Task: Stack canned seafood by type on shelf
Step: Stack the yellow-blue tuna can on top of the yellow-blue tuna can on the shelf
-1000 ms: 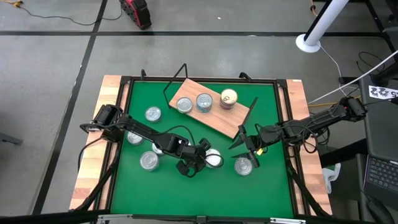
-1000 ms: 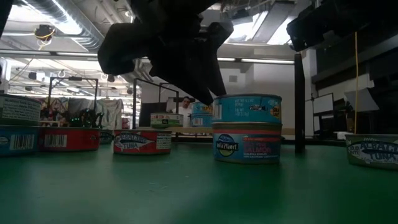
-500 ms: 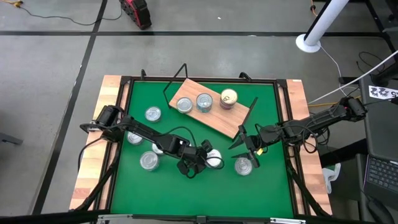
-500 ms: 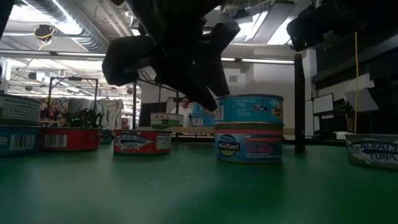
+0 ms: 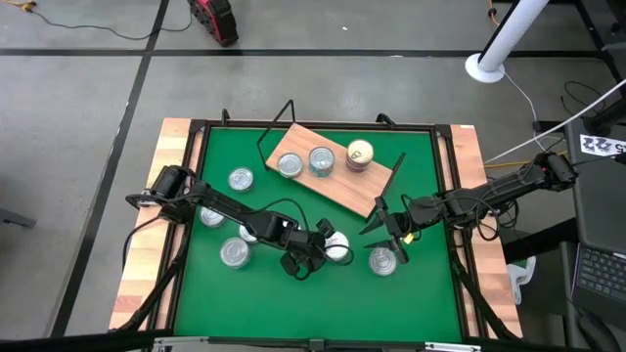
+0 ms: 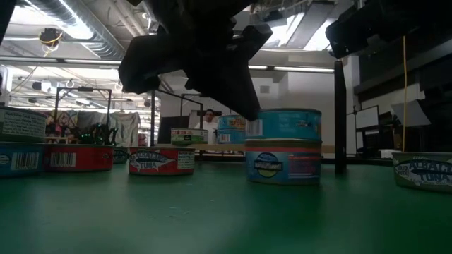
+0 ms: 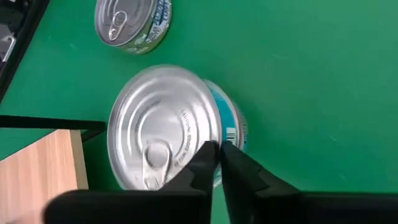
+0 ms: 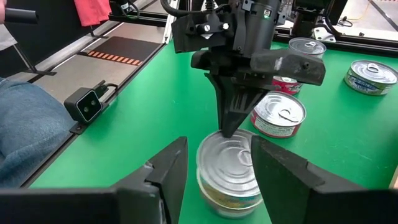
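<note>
Left gripper [image 7: 217,152] clenched empty, tips on the upper tin's [image 7: 163,127] lid. Right gripper [image 8: 217,163] released, hovering over another tin [image 8: 230,167].

at least eleven tins [image 5: 322,159], three of them on one shelf [image 5: 337,188], two robot arms [image 5: 225,208]

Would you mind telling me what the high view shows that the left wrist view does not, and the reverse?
Only the high view shows the shelf whole, carrying three tins, the right gripper above its own tin, and both arms. Only the left wrist view shows the left gripper with fingers pressed shut against the top tin's rim, and that tin sitting offset on a teal-labelled one. Both show the green mat and that two-tin stack.
</note>
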